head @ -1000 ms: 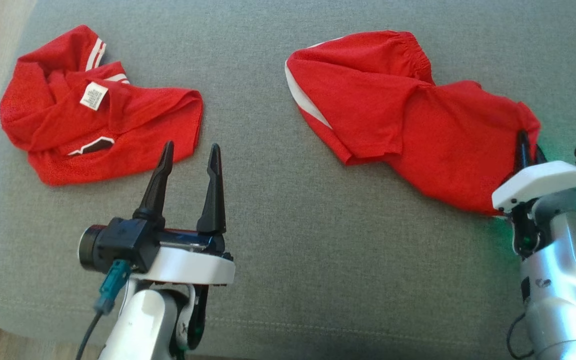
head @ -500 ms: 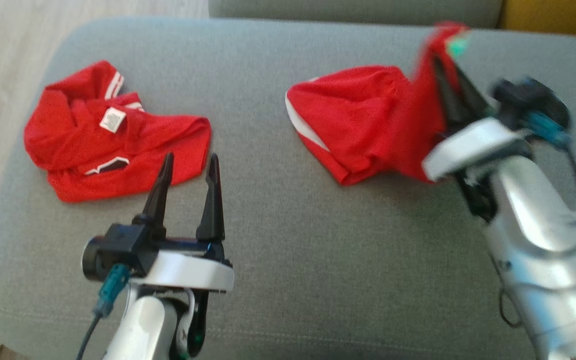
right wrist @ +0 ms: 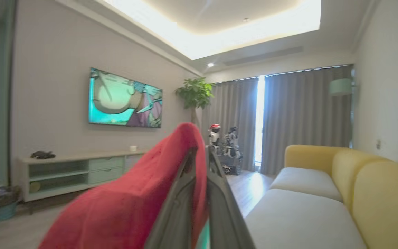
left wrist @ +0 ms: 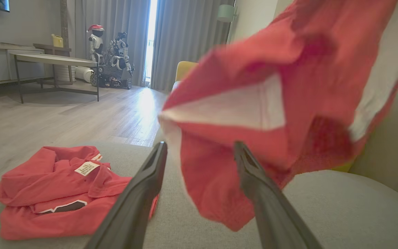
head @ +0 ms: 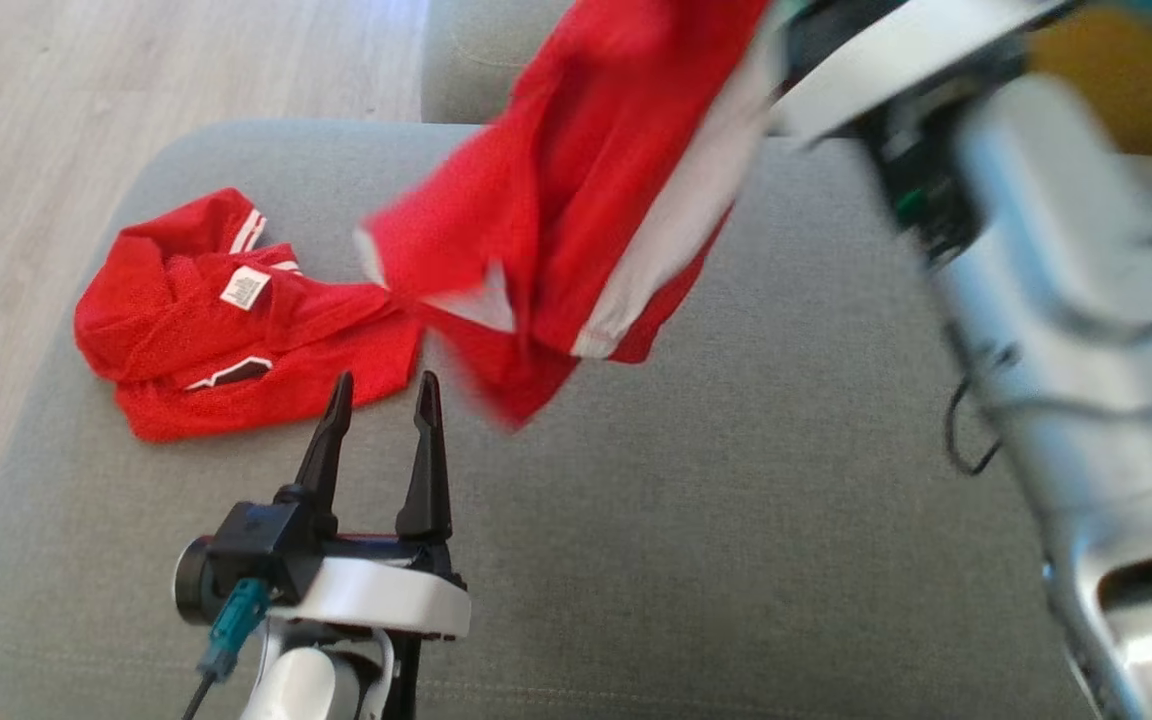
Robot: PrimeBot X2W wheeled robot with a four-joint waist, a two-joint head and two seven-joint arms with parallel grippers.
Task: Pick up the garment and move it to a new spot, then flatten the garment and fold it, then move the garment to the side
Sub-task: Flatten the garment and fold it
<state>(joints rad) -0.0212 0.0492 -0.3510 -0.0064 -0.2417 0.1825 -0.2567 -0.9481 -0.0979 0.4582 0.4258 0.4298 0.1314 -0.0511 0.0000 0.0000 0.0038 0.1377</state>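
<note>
The garment [head: 576, 190] is red with white stripes and hangs in the air over the grey cushion [head: 736, 560], blurred by motion. My right gripper [right wrist: 200, 152] is shut on a fold of its red cloth, high above the seat. The right arm [head: 1046, 260] reaches up at the head view's top right. My left gripper [head: 383, 385] is open and holds nothing, low over the cushion's front left. In the left wrist view the garment [left wrist: 288, 114] dangles just beyond the left gripper [left wrist: 200, 145], its lower edge close to the fingertips.
A second red garment [head: 236, 330] with a white label lies crumpled at the cushion's left end, just beyond my left fingertips. Wooden floor [head: 26, 150] lies past the cushion's left edge. A yellow sofa [right wrist: 365, 180] stands behind.
My right gripper closed on the garment's right end and lifted it off the cushion, swinging it up and left. The head camera tilted up. The left gripper stayed open and still.
</note>
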